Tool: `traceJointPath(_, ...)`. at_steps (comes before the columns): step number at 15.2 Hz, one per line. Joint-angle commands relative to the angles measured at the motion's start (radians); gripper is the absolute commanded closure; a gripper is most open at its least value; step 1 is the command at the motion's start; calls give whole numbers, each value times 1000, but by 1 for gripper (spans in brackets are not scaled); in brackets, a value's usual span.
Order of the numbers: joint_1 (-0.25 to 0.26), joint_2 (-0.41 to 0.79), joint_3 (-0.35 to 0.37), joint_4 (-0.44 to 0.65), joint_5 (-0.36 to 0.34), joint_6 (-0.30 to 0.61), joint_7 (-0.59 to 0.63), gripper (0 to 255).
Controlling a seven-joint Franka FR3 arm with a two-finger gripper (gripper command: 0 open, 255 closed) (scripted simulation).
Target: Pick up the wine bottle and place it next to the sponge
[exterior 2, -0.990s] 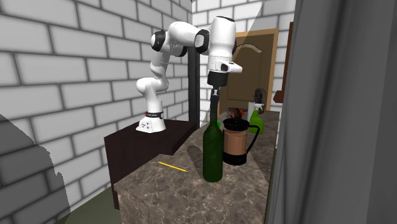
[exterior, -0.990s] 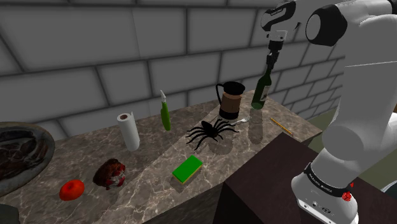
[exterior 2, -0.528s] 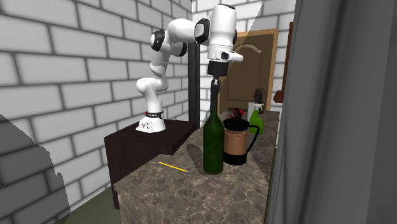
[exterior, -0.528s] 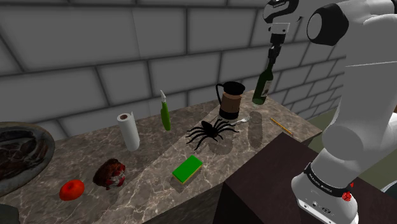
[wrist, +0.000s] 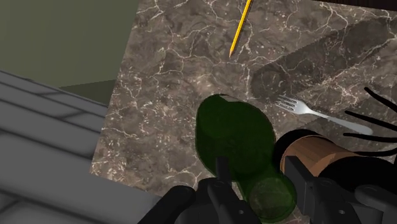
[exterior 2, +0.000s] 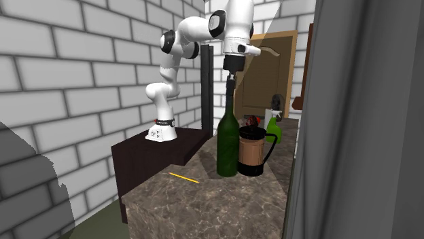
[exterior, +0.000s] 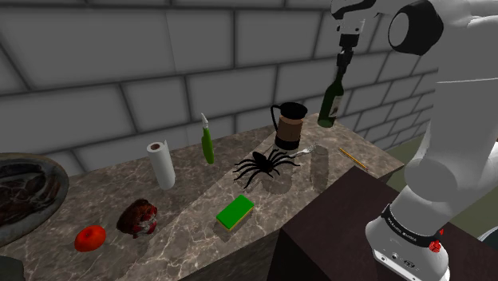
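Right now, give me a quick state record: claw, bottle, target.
claw: shut on the neck of the dark green wine bottle
bottle: upright, held clear of the marbled brown counter
target: flat green rectangular sponge, near the counter's front edge
between them, shoulder view: black spider figure
status: not yet placed

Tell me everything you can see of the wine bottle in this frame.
The wine bottle is dark green and translucent, with a wide body and a slim neck. The black hand clasps its neck. It hangs roughly upright, clear of the marbled counter, casting a shadow there, beside the brown coffee press.
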Motion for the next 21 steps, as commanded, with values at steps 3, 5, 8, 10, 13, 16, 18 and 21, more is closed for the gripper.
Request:
traceJointPath(3,80,-106,13,-142,-34,42,81,255)
traceJointPath(5,118,-155,24,-208,-51,61,126,255)
traceJointPath(8,170,-221,45,-291,-72,83,197,255)
traceJointPath(10,201,-260,62,-339,-83,94,245,255)
traceJointPath(13,245,-309,90,-400,-95,108,318,255)
traceJointPath(16,287,-350,120,-448,-102,118,390,255)
traceJointPath(18,313,-372,142,-475,-104,123,438,255)
traceJointPath(21,350,-397,176,-505,-103,129,510,255)
